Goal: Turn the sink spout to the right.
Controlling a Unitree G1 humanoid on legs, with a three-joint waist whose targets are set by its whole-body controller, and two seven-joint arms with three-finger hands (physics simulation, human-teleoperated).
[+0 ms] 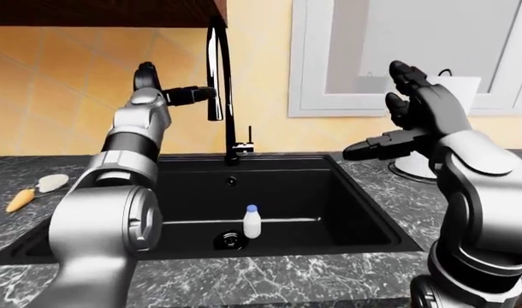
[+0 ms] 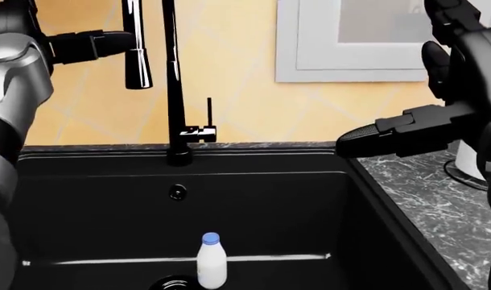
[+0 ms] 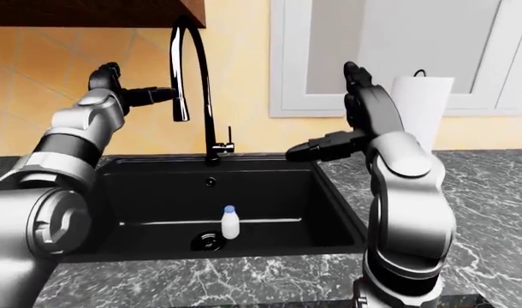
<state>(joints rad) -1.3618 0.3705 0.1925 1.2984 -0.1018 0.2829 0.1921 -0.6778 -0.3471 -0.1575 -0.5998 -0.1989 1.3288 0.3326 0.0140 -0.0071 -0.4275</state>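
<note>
So the tall black faucet [image 1: 220, 83] stands at the top edge of the black sink [image 1: 364, 212], and its curved spout end hangs down on the left side of the neck in all three views. The left hand [image 1: 171, 95] is raised up next to it with its fingers [image 2: 92, 45] stretched out sideways toward the spout tip. In the head view the fingertips look like they're touching the tip or just shy of it, honestly can't tell which. Nothing is wrapped around the spout, so that hand is spread, not gripping.

The right hand [image 1: 411, 119] is up in the air over the right side of the sink, well apart from the faucet, fingers splayed and holding nothing.

Down in the basin a little white bottle [image 1: 252, 222] with a blue cap stands upright just beside the drain [image 1: 231, 240]. A roll of paper towels [image 3: 419, 109] sits on the dark marble counter [image 3: 492, 192] to the right, under the window [image 3: 398, 51]. Over on the left counter lie a carrot [image 1: 20, 200] and some pale thing next to it.
</note>
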